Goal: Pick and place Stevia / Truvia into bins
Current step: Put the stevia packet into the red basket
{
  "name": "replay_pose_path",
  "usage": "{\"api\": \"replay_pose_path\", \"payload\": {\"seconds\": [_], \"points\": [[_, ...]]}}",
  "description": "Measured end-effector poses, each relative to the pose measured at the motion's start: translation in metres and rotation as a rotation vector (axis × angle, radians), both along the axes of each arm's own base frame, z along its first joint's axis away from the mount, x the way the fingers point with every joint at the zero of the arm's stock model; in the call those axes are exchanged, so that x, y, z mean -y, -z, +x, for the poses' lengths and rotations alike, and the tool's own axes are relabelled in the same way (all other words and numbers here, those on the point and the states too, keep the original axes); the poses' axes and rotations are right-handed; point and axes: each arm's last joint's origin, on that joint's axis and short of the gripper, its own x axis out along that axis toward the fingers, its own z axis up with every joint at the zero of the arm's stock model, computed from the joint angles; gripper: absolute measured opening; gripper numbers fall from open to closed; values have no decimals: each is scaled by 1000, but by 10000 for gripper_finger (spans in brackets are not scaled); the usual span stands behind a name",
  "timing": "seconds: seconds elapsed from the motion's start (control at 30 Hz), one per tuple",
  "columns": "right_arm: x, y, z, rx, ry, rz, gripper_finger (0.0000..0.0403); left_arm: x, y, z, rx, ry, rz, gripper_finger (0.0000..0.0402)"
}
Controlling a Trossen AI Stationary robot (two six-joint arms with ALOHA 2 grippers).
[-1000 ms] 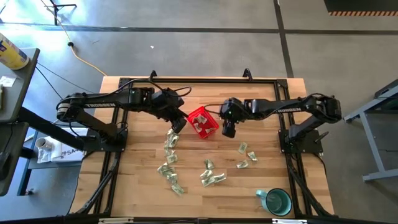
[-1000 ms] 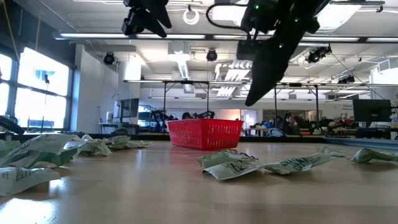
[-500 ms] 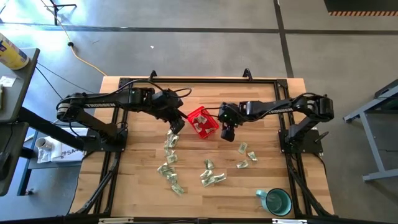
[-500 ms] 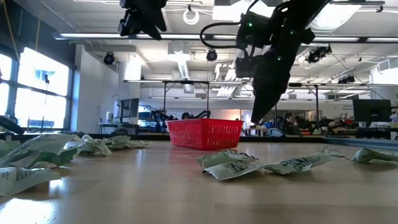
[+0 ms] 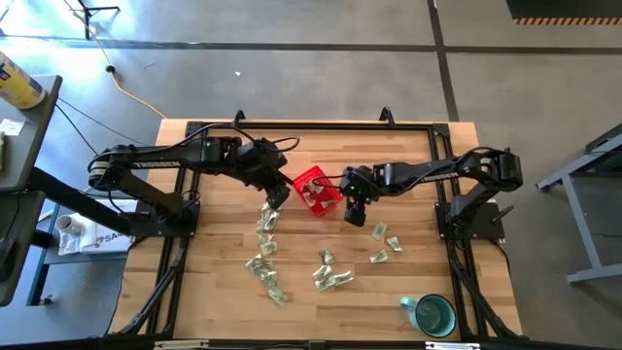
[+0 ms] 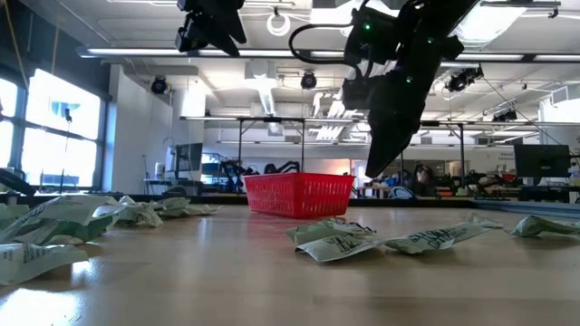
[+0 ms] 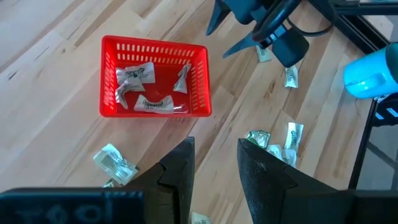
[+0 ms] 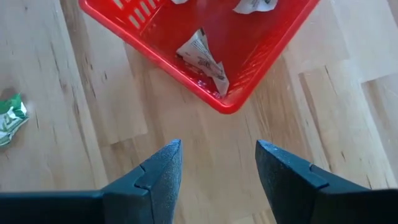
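The red basket (image 5: 316,191) stands on the table's far middle with several pale green and white packets (image 7: 143,102) lying in it. More packets lie loose on the wood nearer the front (image 5: 330,277), (image 5: 264,226), (image 5: 381,233). My left gripper (image 7: 214,165) hangs high over the table just left of the basket, open, with nothing between its fingers. My right gripper (image 8: 217,165) is low above bare wood by the basket's near right corner (image 8: 224,102). It points steeply down and is open, holding nothing.
A teal mug (image 5: 432,313) stands at the near right corner. Black frame rails (image 5: 185,253) run along the table's left, right and far sides. Bare wood lies between the packet groups and along the front edge.
My right gripper has come down beside the basket's right side, drifting slightly toward the table's near edge and rolling a little. It stays open. My left gripper and the packets have kept still.
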Motion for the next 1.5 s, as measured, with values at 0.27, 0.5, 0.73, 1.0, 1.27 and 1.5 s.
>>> {"api": "replay_pose_path", "payload": {"seconds": [0.27,0.5,0.73,1.0,1.27,1.5], "points": [[-2,2,-4,-52,-81,-29,197,0,0,0,2,-23,-21,154],[-7,3,-5,-89,-286,-112,202,0,0,0,2,-60,-52,154],[-10,8,-24,-291,-437,-100,223,0,0,0,-1,-64,-54,154],[-12,13,-41,-436,-462,-29,236,0,1,-1,-7,-62,-41,154],[-41,34,-55,-469,-511,50,238,0,1,-1,-8,-50,-20,154],[-59,38,-44,-321,-498,14,239,-2,1,-1,-10,-77,16,154]]}}
